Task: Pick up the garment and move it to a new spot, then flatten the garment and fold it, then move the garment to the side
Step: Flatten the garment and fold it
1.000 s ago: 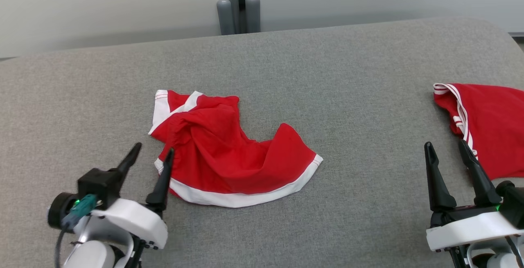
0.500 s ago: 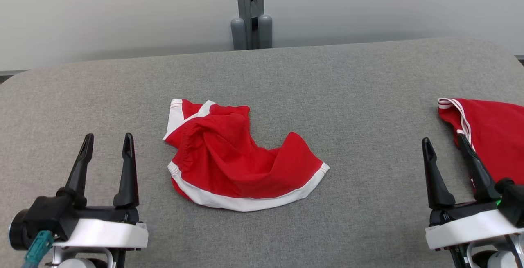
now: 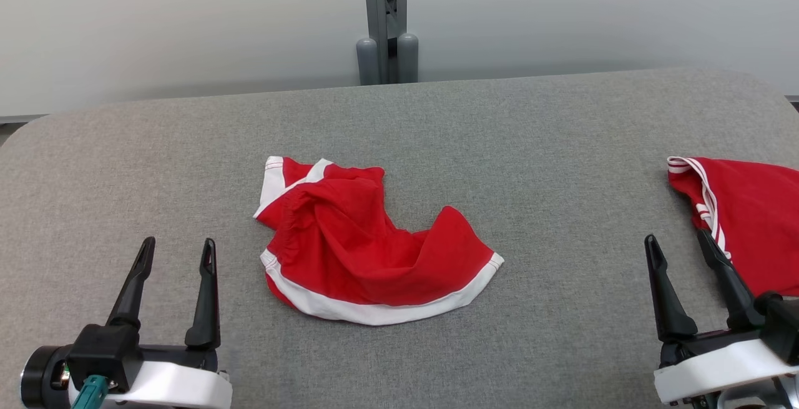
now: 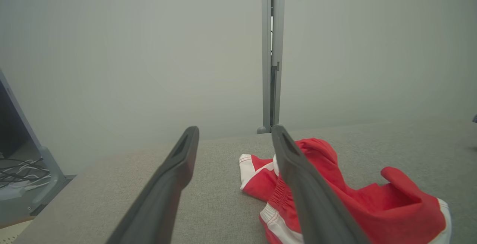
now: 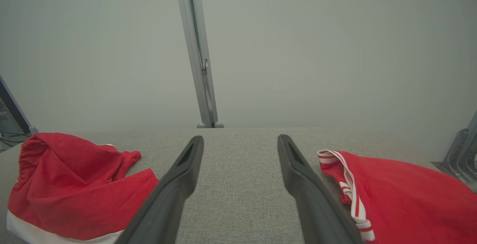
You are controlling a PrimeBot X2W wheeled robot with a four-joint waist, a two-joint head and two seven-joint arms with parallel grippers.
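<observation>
A crumpled red garment with white trim [image 3: 368,256] lies bunched in the middle of the grey padded table [image 3: 437,122]. It also shows in the left wrist view [image 4: 335,192] and the right wrist view [image 5: 74,184]. My left gripper [image 3: 178,250] stands open at the lower left, apart from the garment, with nothing between its fingers [image 4: 175,177]. My right gripper [image 3: 677,240] stands open at the lower right, empty, its fingers [image 5: 294,169] over bare table.
A second red garment with white stripes [image 3: 743,209] lies at the table's right edge, just beyond my right gripper, seen too in the right wrist view [image 5: 402,188]. A grey post [image 3: 386,22] rises behind the table's far edge. Cables [image 4: 18,173] lie on the floor off the table's left.
My left gripper has drawn back from the garment's left edge to the lower left, fingers now pointing straight ahead. The head camera tilted, shifting the scene downward. The garment lies still.
</observation>
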